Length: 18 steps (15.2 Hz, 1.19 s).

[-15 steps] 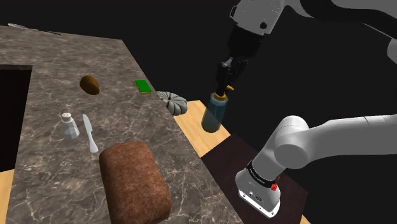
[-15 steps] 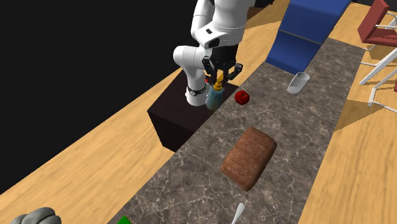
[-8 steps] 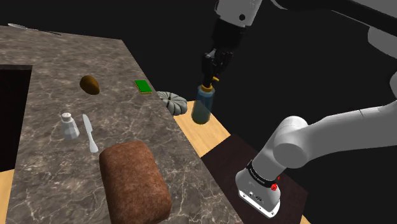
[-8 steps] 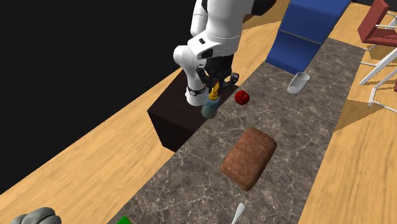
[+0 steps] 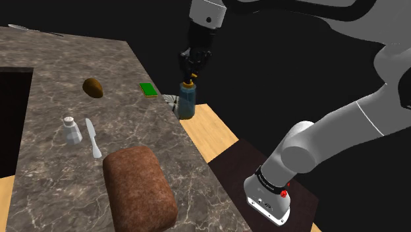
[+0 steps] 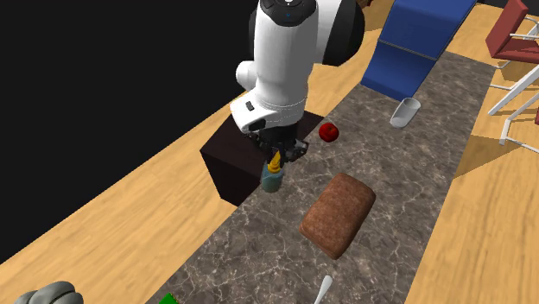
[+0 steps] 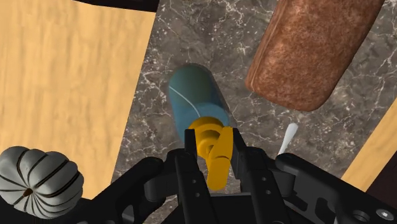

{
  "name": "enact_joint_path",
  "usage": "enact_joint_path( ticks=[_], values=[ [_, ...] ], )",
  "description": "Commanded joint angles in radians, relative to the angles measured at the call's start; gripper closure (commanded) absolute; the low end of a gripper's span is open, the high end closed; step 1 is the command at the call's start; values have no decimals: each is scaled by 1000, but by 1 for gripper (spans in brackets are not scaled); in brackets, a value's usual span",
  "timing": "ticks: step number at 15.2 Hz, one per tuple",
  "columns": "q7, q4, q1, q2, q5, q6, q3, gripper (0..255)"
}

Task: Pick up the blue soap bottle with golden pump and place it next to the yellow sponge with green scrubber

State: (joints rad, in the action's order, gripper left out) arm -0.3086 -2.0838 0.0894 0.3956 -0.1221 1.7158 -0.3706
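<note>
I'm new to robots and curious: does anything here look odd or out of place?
Only the blue bottle: it hangs in the air over the counter near its edge, clasped by just its golden pump in the end effector. Nothing looks spilled or broken.

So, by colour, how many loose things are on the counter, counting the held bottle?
Brown: 2 (loaf, potato)
Green: 1 (sponge)
Red: 1 (ball)
Blue: 1 (bottle, in the end effector)
White or grey: 4 (shaker, knife, cup, far utensil)
Total: 9
</note>
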Motion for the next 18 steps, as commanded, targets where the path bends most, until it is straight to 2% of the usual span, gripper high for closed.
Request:
enact_joint_path(
  ticks=[1,10,18],
  values=[
    [-1,39,-14,-71,22,29,-6,255],
    [-24,301,-48,-421,151,95,-22,255],
    [-39,659,-14,-762,275,55,-3,255]
  ],
)
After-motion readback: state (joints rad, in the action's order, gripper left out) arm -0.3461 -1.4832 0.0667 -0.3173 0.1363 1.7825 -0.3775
